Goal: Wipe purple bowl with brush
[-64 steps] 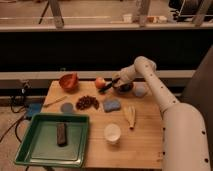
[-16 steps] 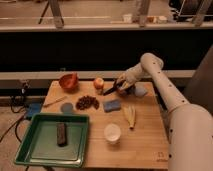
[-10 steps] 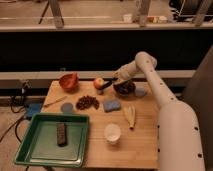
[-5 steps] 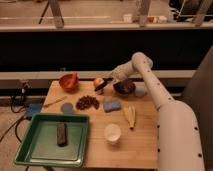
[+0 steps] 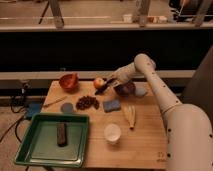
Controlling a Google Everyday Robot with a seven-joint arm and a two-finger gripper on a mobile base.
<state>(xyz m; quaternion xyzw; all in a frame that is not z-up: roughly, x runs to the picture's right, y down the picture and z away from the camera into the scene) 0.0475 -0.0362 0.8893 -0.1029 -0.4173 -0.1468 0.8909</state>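
One apple (image 5: 99, 82) sits just behind the brush (image 5: 102, 90), with the purple bowl (image 5: 127, 90) beside the gripper (image 5: 112, 84) and a blue sponge (image 5: 111, 105) in front. The outstretched arm's gripper seemingly pinches the brush.

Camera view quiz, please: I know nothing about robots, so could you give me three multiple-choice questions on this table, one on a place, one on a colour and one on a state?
1. Where does the dark bar lie?
A) in the green tray
B) in the white cup
C) in the orange-red bowl

2. What colour is the bowl next to the gripper?
A) green
B) white
C) dark purple

3. What state is the brush in?
A) lying in the tray
B) held in the gripper's fingers
C) standing in the white cup

Answers:
1 A: the bar rests inside the tray.
2 C: the purple bowl sits just right of the gripper, over the far side of the table.
3 B: the brush sticks out from the fingers, left of that bowl.
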